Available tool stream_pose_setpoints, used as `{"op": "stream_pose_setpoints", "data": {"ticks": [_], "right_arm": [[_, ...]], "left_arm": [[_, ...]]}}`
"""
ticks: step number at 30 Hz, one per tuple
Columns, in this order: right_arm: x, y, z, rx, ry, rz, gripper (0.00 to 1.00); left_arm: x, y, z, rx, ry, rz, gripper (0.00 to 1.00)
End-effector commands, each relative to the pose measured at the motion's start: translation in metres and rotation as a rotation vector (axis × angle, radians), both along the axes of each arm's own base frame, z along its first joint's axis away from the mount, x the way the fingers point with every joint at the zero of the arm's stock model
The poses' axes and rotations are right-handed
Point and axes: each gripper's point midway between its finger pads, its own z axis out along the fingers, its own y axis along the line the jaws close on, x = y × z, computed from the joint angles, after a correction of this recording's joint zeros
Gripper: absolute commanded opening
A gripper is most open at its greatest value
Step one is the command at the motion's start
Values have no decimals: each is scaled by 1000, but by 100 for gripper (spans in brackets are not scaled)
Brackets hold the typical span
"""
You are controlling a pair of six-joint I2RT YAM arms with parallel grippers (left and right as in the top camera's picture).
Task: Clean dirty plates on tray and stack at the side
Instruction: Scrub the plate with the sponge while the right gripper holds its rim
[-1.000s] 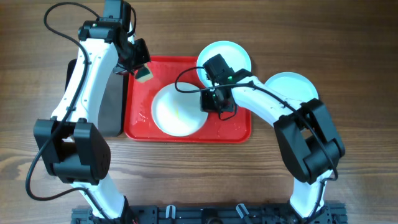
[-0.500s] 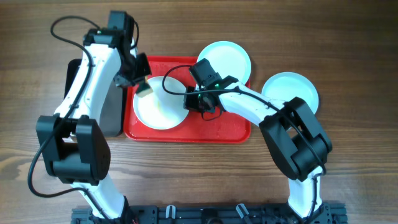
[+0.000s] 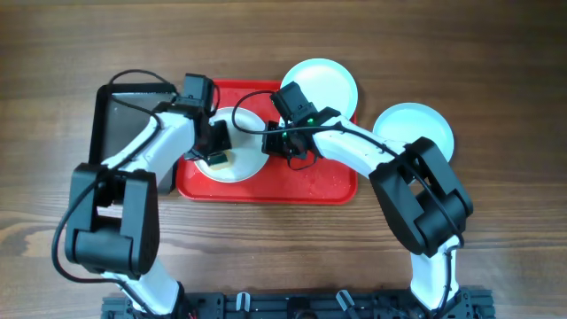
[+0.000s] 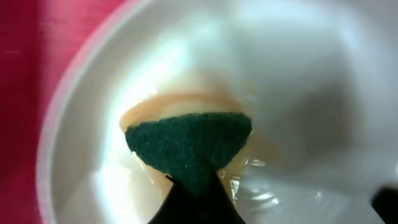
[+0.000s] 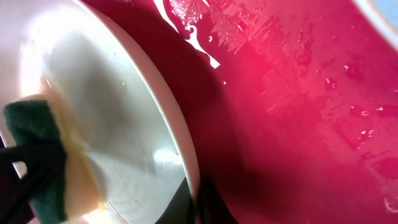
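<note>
One pale plate (image 3: 239,146) lies on the red tray (image 3: 319,182). My right gripper (image 3: 276,142) is shut on the plate's right rim (image 5: 180,143). My left gripper (image 3: 215,152) is shut on a green-and-yellow sponge (image 4: 189,146) and presses it on the plate's inside (image 4: 298,93). The sponge also shows in the right wrist view (image 5: 37,155). A second plate (image 3: 323,84) lies at the tray's back right corner. A third plate (image 3: 421,128) lies on the table to the right.
A black tray (image 3: 124,115) lies left of the red tray, under my left arm. The red tray's floor (image 5: 323,112) is wet with drops and streaks. The wooden table (image 3: 283,239) surrounds both trays.
My left gripper has come down from the tray's back left onto the plate with the sponge. The plate had slid left earlier and now stays held by the right gripper.
</note>
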Motion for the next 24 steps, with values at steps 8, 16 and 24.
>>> {"op": "stream_pose_setpoints", "data": {"ticks": [8,16,24], "right_arm": [[-5,-1,-18,-16,22,42,4],[-6,0,-18,-14,24,46,4],[-6,0,-18,-14,23,49,4]], "left_arm": [[1,-77,-16,-128,-89,-225,4],[39,49,-10,300,-215,221,4],[-33,16,-30,54,136,79,4]]}}
